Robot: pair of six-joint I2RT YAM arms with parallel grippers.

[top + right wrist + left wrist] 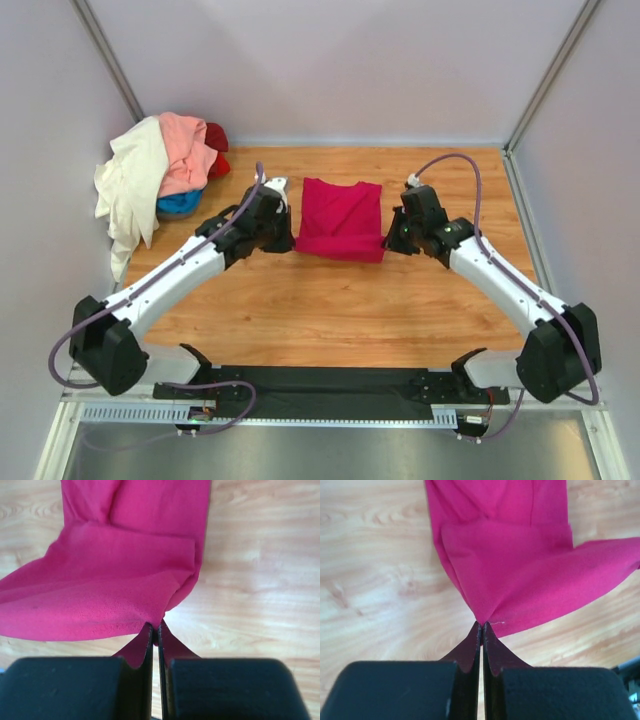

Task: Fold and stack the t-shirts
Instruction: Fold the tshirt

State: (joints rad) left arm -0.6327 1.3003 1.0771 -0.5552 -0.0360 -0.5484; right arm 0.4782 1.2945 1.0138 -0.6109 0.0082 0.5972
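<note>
My left tool [481, 626] and right tool [155, 628] are each pinched shut on a near corner of the magenta shirt [341, 218], which lies folded mid-counter [330, 310]. Open wood shows toward me and on both sides. Only the top view shows the other shirts [160, 180], heaped in the far left corner.

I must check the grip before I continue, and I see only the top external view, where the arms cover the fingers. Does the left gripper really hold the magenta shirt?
Observer: Yes. In the left wrist view, the left gripper is shut on a pinched corner of the magenta t-shirt. The cloth is drawn to a point at the closed jaws.
Operator: And the right side, please?
Observer: It is the same there. In the right wrist view, the right gripper is shut on the shirt's corner on its own side, with a folded layer lying just above the pinch.
</note>
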